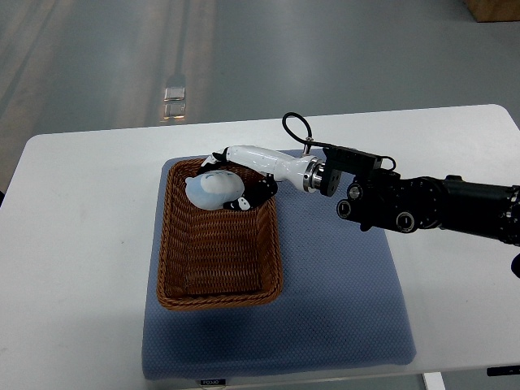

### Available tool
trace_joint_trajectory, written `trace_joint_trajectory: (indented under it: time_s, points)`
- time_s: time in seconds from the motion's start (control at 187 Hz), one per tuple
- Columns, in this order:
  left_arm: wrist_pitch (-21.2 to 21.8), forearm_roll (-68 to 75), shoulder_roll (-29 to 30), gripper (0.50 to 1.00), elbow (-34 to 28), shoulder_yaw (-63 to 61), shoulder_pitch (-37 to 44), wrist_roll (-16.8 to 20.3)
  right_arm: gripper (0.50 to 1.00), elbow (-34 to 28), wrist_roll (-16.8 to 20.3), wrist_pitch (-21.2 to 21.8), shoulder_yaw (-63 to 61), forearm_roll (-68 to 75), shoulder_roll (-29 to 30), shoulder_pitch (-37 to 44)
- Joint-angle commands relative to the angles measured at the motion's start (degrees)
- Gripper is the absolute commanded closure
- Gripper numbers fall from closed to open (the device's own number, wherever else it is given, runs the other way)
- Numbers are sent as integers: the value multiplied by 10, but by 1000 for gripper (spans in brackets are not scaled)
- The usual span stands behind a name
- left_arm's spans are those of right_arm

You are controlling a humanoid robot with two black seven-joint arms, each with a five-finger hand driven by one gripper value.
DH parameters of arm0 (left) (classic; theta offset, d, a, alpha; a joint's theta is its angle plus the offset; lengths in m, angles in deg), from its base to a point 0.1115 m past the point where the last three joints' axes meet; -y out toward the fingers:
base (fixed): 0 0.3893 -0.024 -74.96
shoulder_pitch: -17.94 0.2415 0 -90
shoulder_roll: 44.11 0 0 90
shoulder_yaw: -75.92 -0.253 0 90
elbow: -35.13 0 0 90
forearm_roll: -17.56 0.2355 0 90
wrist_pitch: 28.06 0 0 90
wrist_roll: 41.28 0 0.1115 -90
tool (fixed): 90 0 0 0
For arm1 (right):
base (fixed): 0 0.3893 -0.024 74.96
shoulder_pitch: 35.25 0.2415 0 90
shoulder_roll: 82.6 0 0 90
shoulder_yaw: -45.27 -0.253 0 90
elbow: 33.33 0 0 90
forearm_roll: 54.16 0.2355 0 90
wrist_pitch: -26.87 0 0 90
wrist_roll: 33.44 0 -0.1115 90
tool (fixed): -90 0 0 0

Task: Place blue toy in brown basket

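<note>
The right hand (230,180) is reaching in from the right over the far end of the brown basket (218,280), its white and black fingers (241,203) curling around the blue toy (213,189) and gripping it. The toy is sitting inside the basket's far end, at the rim. The basket is resting on a blue mat (341,301) spread over the white table (73,244).

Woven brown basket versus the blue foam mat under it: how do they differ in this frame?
The woven brown wicker basket has raised walls and a ribbed weave; the blue foam mat lies flat with a fine dotted texture. The basket is smaller and sits on the mat's left part. The basket holds the pale blue toy, gripped by the right hand; the mat carries the basket. Both are roughly rectangular.
</note>
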Motion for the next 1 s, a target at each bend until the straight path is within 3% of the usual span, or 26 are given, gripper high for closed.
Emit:
trace_joint_trajectory:
  time_s: [0.0, 0.22, 0.386, 0.568, 0.996]
  points:
    - [0, 0, 0, 500, 0, 0, 0, 0, 607, 1, 1, -2, -2, 11, 2, -2]
    - [0, 0, 0, 500, -1, 0, 0, 0, 607, 10, 14, -3, -48, 99, -14, -10]
    - [0, 0, 0, 500, 0, 0, -1, 0, 607, 32, 86, 1, -153, 199, -59, -50]
    - [0, 1, 0, 500, 3, -2, -2, 0, 607, 32, 126, 1, -268, 260, -105, -107]
    - [0, 1, 0, 500, 2, -2, -4, 0, 605, 19, 169, 14, -400, 333, -128, -204]
